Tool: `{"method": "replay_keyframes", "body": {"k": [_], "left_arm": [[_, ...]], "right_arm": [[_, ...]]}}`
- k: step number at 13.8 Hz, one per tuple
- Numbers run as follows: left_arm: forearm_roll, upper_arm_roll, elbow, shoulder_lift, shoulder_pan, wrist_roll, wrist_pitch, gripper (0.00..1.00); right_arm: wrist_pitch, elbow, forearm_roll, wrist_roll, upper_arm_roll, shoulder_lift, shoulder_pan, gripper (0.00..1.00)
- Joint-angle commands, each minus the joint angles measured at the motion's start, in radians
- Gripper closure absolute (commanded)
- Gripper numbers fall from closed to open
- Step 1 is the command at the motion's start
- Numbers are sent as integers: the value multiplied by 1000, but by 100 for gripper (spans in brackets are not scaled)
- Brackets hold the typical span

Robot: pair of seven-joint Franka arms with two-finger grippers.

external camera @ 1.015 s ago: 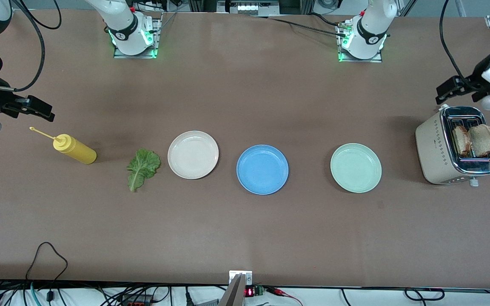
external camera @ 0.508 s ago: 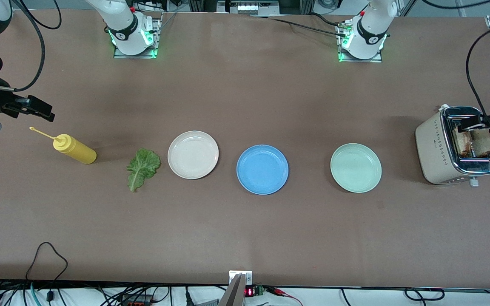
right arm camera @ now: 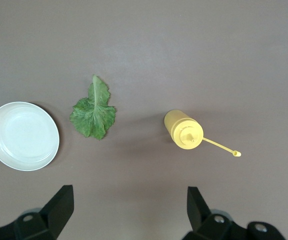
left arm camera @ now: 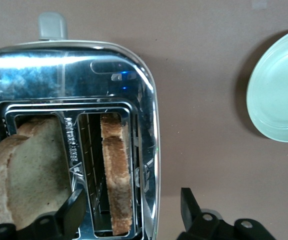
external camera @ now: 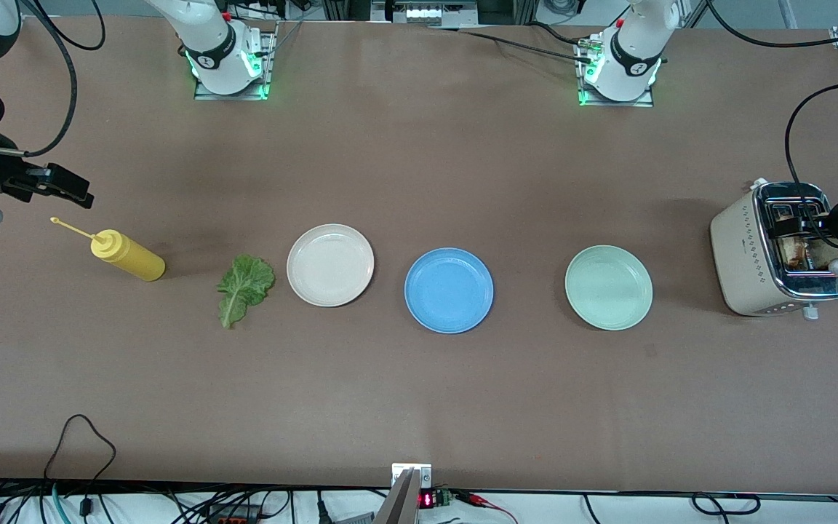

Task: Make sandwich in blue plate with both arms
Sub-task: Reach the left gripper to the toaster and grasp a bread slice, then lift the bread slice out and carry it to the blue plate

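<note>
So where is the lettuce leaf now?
In the front view the lettuce leaf lies flat on the table between the mustard bottle and the cream-white plate.

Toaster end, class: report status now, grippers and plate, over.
Left gripper open, straddling a bread slice in the toaster. Right gripper open, waiting above mustard bottle. Blue plate bare. Nothing obstructing.

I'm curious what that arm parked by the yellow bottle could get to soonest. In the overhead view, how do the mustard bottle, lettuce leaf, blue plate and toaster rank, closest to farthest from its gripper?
From the right gripper, waiting open:
1. Mustard bottle, just beside it.
2. Lettuce leaf, next along the row.
3. Blue plate, mid-table.
4. Toaster, at the left arm's end, under the left gripper.
</note>
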Motion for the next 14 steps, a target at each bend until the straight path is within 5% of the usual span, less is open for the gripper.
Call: {"method": "replay_keyframes", "body": {"k": [1, 7, 9, 12, 14], "left_arm": [[-11, -7, 23, 38, 35, 27, -8, 40], [-10, -15, 35, 32, 36, 24, -22, 99], [-10, -23, 89, -5, 36, 27, -86, 100], [-13, -26, 344, -8, 4, 64, -371, 99], [-25, -70, 417, -11, -53, 49, -486, 99]], "right_arm": [[-6, -4, 13, -8, 2, -8, -2, 0], [-8, -4, 13, -8, 2, -8, -1, 0], [-6, -4, 13, -8, 2, -8, -1, 0], [-6, -4, 13, -8, 2, -8, -2, 0], [-6, -4, 13, -8, 2, -8, 1, 0]]}}
